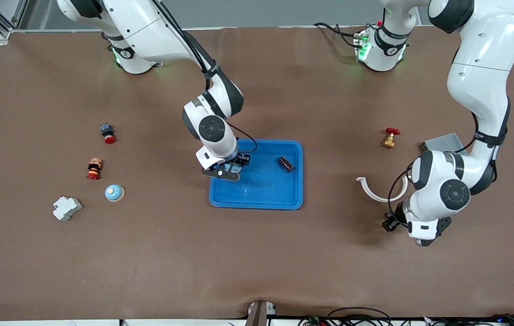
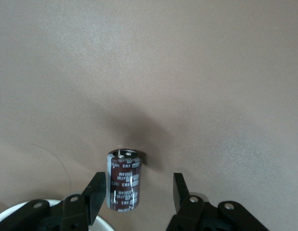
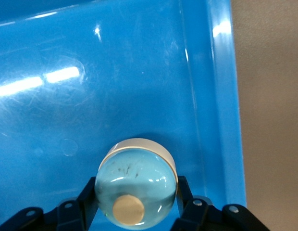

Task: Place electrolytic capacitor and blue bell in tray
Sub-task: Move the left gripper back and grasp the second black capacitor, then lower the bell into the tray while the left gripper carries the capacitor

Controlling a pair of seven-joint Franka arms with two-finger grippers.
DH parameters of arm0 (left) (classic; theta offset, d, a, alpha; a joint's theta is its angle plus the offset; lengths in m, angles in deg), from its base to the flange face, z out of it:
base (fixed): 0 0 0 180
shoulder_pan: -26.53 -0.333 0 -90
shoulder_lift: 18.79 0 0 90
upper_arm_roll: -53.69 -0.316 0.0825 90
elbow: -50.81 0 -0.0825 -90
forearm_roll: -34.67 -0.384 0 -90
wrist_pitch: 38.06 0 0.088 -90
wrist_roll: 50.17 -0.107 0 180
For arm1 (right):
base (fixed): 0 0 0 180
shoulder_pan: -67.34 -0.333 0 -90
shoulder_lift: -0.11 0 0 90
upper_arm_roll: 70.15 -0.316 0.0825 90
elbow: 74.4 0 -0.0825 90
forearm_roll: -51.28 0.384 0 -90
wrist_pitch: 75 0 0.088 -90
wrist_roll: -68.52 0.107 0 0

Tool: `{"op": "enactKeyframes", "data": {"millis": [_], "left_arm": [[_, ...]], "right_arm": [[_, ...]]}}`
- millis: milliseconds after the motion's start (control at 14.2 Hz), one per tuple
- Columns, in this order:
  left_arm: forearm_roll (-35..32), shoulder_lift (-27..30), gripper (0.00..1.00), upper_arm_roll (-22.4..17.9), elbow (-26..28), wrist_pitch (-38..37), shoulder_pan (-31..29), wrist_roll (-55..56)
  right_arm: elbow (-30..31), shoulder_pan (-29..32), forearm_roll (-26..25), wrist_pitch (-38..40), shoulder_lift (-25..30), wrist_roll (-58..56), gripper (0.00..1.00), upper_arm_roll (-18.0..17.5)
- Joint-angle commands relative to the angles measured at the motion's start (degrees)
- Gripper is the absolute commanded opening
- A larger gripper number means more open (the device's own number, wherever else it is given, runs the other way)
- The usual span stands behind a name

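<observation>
The bright blue tray [image 1: 266,190] lies mid-table. My right gripper [image 1: 226,171] is shut on a blue bell [image 3: 135,187] with a tan button. It holds the bell low over the tray floor [image 3: 115,86], at the tray's end toward the right arm. My left gripper [image 1: 424,237] is low over the bare table toward the left arm's end. In the left wrist view its fingers [image 2: 138,184] stand apart around an upright dark brown electrolytic capacitor [image 2: 123,180], which is close to one finger. The capacitor is hidden in the front view. A second blue bell [image 1: 114,193] sits on the table toward the right arm's end.
A small dark object [image 1: 286,164] lies in the tray. A white curved piece [image 1: 377,192], a brass valve with a red handle [image 1: 390,138] and a grey metal box [image 1: 442,142] are near the left arm. A red button [image 1: 107,133], a red-orange part [image 1: 94,169] and a white block [image 1: 67,208] are near the second bell.
</observation>
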State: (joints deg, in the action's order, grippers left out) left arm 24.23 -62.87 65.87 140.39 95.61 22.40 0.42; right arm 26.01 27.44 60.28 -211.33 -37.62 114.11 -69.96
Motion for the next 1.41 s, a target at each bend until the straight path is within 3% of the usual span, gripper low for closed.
{"op": "enactKeyframes", "data": {"millis": [0, 71, 141, 353, 424, 565, 636, 777, 1130, 1342], "left_arm": [[-1.6, -1.09, 0.45, 0.13, -1.17, 0.36, -0.17, -0.93], [-1.6, -1.45, 0.45, 0.13, -1.08, 0.36, -0.26, -0.93], [-1.6, -1.54, 0.42, 0.13, -0.99, 0.36, -0.35, -0.93], [-1.6, -1.71, 0.34, 0.13, -0.99, 0.36, -0.7, -0.93], [-1.6, -1.71, 0.28, 0.13, -0.99, 0.36, -0.7, -0.93], [-1.6, -1.36, 0.04, 0.13, -1.16, 0.36, -0.7, -0.76], [-1.69, -1.01, 0.0, 0.21, -1.25, 0.36, -0.61, -0.5], [-1.69, 0.21, 0.0, 0.3, -1.52, 0.1, -0.26, -0.32], [-0.55, 4.52, 0.0, 2.41, -1.52, -3.85, 2.55, 0.47], [0.68, 5.58, 0.0, 6.7, -1.52, -5.79, 2.91, 8.08]], "right_arm": [[-0.48, -0.97, 1.11, -0.16, -0.24, 0.29, 0.27, 0.6], [-0.48, -0.97, 1.11, -0.16, -0.24, 0.29, 0.35, 0.6], [-0.48, -0.97, 1.11, -0.16, -0.24, 0.38, 0.49, 0.6], [-0.48, -1.06, 1.11, -0.16, -0.24, 0.46, 1.0, 0.6], [-0.48, -1.14, 1.11, -0.16, -0.15, 0.47, 1.0, 0.6], [-0.48, -2.11, 1.02, 0.01, 0.11, 0.47, 1.0, 0.6], [-0.66, -2.2, 1.02, 0.54, 0.29, 0.47, 1.0, 0.6], [-0.92, -1.94, 1.02, 2.11, 1.86, -0.06, 1.0, 0.69], [-0.92, 0.25, 0.5, 14.67, 10.73, -1.72, 1.0, 1.39], [-0.75, 4.2, 0.5, 21.53, 15.65, -9.0, 1.0, 1.39]]}}
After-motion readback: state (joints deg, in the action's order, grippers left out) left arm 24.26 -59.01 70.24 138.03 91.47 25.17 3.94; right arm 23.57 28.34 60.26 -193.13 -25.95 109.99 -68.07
